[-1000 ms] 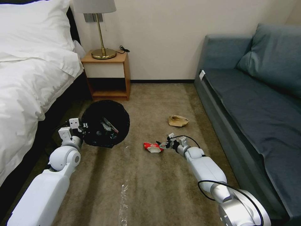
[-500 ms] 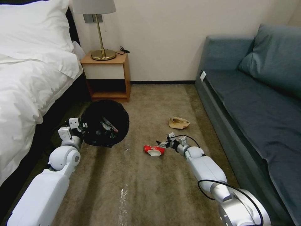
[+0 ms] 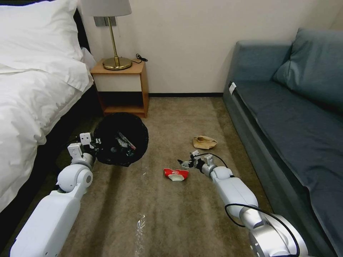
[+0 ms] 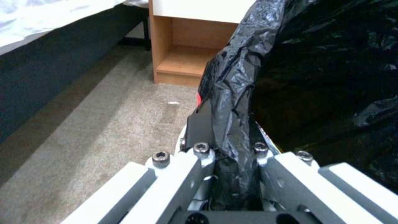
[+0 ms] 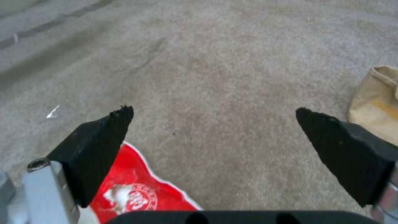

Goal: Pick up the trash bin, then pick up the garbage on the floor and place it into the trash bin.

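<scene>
text: none legible | red-and-white packet (image 5: 136, 193): white emblem, unreadable

Both arms are clad in glossy white shells joined by silver-grey rounded joints. A black cable (image 3: 246, 210) is looped along the right forearm. The right tool (image 5: 215, 124) is tipped with black wedge-shaped pads; the left tool (image 4: 232, 149) is built from white-grey links fastened with dark hex screws (image 4: 161, 155).

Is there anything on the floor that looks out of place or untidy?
Yes. A red-and-white packet and a crumpled brown paper bag lie loose on the carpet, outside the trash bin. The open right tool is beside the packet.
</scene>
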You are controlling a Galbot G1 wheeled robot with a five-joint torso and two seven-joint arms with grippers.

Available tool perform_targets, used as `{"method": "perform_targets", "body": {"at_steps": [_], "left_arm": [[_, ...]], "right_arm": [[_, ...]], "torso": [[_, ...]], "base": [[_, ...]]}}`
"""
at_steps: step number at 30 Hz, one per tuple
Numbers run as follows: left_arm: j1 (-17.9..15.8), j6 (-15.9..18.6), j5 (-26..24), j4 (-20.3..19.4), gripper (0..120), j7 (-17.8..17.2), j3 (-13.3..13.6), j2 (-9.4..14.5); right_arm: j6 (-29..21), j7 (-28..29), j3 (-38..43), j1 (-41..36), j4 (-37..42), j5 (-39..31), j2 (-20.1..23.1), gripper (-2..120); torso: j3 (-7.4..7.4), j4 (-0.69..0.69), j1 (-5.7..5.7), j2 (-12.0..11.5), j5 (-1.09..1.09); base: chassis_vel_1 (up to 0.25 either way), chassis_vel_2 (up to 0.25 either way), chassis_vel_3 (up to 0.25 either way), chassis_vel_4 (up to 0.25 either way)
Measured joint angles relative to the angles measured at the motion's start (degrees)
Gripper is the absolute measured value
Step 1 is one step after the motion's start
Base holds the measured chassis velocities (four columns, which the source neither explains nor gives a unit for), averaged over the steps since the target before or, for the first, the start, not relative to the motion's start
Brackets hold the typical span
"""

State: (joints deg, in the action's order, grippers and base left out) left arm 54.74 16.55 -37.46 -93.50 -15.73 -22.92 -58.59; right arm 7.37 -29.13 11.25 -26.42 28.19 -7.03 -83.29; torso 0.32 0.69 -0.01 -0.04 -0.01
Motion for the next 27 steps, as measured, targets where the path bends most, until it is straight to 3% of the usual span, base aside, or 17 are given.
{"method": "perform_targets", "body": {"at_steps": [27], "left_arm": [[1.0,-0.1,0.2,-0.2,2,0.4,-0.1,-0.5]], "right_arm": [[0.0,-0.5,0.6,-0.5,-0.1,0.1,0.2,100]], "torso": [[0.00,0.00,0.00,0.0,0.01]], "base": [[-0.087,0.086,0.087,-0.087]]}}
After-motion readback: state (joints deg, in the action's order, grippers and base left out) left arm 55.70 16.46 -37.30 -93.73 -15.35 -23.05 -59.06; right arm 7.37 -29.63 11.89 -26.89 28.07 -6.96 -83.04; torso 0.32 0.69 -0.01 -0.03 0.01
